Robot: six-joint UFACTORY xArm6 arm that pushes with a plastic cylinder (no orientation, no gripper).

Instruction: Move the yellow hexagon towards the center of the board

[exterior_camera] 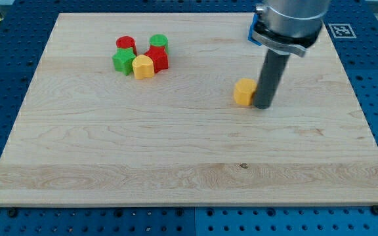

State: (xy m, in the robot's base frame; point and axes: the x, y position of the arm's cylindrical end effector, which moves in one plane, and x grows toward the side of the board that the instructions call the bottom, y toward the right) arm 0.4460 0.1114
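The yellow hexagon [244,92] lies on the wooden board [176,157], right of the board's middle and a little toward the view's top. My tip [264,105] rests on the board right beside the hexagon, touching or nearly touching its right side. The dark rod rises from there up to the arm's grey wrist [290,23] at the view's top.
A cluster of blocks lies at the upper left: a red cylinder [125,44], a green cylinder [159,42], a green star-like block [123,61], a red star-like block [157,58] and a yellow rounded block [143,67]. A blue block [251,33] shows partly behind the wrist.
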